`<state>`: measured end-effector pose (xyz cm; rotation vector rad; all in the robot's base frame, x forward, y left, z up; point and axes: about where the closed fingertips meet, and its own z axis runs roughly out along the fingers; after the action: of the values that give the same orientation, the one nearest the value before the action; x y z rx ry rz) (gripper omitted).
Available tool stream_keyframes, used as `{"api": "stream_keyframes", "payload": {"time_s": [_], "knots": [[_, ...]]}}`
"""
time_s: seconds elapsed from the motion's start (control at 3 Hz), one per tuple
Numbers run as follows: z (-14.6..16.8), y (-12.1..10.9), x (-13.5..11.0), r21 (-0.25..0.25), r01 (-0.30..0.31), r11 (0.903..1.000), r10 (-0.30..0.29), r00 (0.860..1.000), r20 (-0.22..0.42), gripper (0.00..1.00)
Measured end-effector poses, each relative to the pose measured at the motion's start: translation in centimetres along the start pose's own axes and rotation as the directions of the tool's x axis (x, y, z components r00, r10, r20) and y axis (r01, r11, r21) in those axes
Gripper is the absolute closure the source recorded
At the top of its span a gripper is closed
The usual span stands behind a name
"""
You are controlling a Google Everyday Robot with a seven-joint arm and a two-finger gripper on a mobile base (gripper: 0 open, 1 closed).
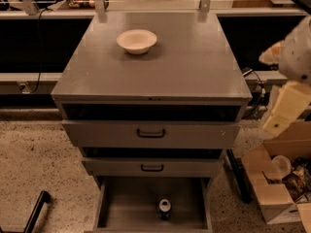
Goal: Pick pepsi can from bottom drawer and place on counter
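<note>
Gripper (284,108) hung right of the bench (194,76), spread fully open; the reach called for a vertical descent over the upright pepsi can (165,208) in the bottom drawer (126,203).

Probably lab, end effector (284,108) at right, cardboard boxes (270,198)

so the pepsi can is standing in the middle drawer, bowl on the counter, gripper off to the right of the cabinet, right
Not quite: the camera view shows the pepsi can standing in the open bottom drawer, not the middle one. The bowl is on the counter and the gripper is off to the right of the cabinet.
</note>
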<state>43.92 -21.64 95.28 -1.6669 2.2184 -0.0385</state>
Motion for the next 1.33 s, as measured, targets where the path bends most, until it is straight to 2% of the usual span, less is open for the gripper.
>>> {"api": "stream_keyframes", "payload": {"time_s": [0.33,0.67,1.0,1.33], "knots": [[4.2,4.0,-0.2,-0.03,0.006,0.9995,-0.002,0.99,0.144,0.0],[10.3,8.1,1.7,-0.069,-0.028,0.9972,0.047,0.955,0.292,0.0],[12.0,10.0,4.1,-0.05,-0.094,0.9943,0.105,0.934,0.341,0.0],[14.3,10.7,3.1,-0.077,-0.086,0.9933,0.109,0.915,0.388,0.0]]}}
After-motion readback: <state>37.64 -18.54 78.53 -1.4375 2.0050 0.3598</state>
